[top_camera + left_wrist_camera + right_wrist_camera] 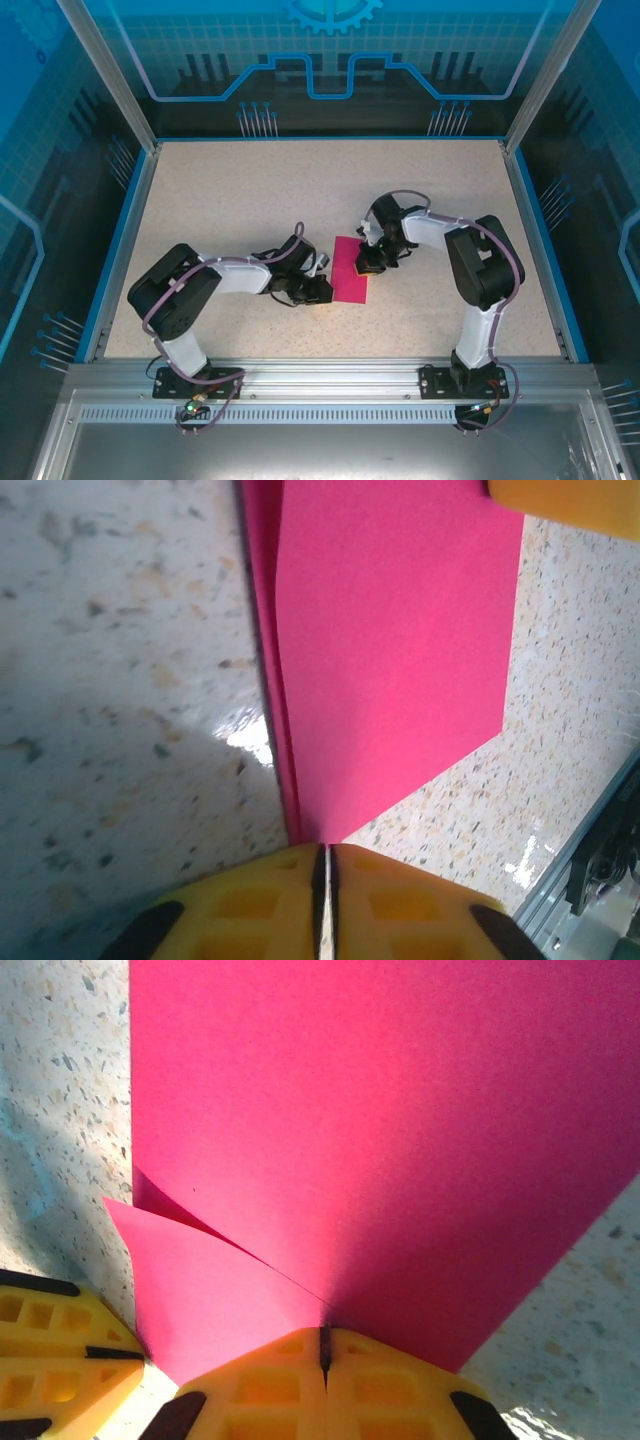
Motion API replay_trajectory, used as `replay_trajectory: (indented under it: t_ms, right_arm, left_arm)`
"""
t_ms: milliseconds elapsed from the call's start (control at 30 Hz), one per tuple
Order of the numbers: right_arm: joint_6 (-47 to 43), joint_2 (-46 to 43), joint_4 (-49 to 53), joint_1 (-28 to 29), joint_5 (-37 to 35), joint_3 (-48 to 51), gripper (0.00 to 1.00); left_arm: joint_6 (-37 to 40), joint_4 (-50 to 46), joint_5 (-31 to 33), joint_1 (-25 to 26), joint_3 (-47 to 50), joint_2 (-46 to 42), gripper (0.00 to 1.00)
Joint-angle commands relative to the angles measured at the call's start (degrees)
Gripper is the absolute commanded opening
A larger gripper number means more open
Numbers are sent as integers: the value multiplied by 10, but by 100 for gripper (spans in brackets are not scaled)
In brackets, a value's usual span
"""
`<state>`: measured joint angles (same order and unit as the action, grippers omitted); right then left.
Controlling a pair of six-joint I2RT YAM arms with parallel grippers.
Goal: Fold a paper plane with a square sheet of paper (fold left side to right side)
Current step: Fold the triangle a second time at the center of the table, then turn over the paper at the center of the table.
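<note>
While both arms reach in toward the middle of the worktop (250,200), the square sheet of paper (346,272) lies between them, a little nearer the near edge than the far one. It looks doubled over: from above it is a narrow pink strip, its long axis running from the near edge to the far edge, with the far end leaning slightly right. The left fingers (260,910) are pressed together on one pointed corner of it, with two layers showing along one side. The right fingers (390,1385) are likewise closed on its edge, where the upper layer rides up off the lower one and a sliver of the lower layer pokes out sideways. So I'd say the left-over-right fold is laid over but not yet squared up or creased. The next move, I'd guess, is to nudge the layers until their edges match, then press the fold flat along its length. A careless release could let the thin paper spring open.
</note>
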<state>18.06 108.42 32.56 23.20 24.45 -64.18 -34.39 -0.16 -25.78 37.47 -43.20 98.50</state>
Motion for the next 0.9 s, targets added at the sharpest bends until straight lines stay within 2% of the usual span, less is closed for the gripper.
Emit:
replay_trajectory:
  t_ms: [0,67,167,300,400,500,767,867]
  right_arm:
    - [17,-52,-48,-10,35,18,20]
    - [27,-84,-72,-21,42,32,33]
    - [30,-128,-91,-38,29,55,51]
    - [26,-178,-107,-64,13,98,69]
    - [38,-210,-139,-87,30,134,79]
    - [47,-229,-162,-103,56,175,83]
    - [32,-247,-146,-110,73,193,84]
    - [25,-248,-142,-112,79,195,80]
  left_arm:
    - [9,-65,14,-18,12,-35,21]
    - [17,-69,14,-26,3,-54,26]
    - [20,-62,14,-44,-12,-69,39]
    - [22,-33,-2,-59,-41,-56,45]
    - [31,-31,-7,-60,-76,-24,47]
    - [40,-35,-8,-59,-110,19,48]
    - [43,-34,-10,-60,-160,93,46]
    - [41,-21,-27,-60,-162,102,37]
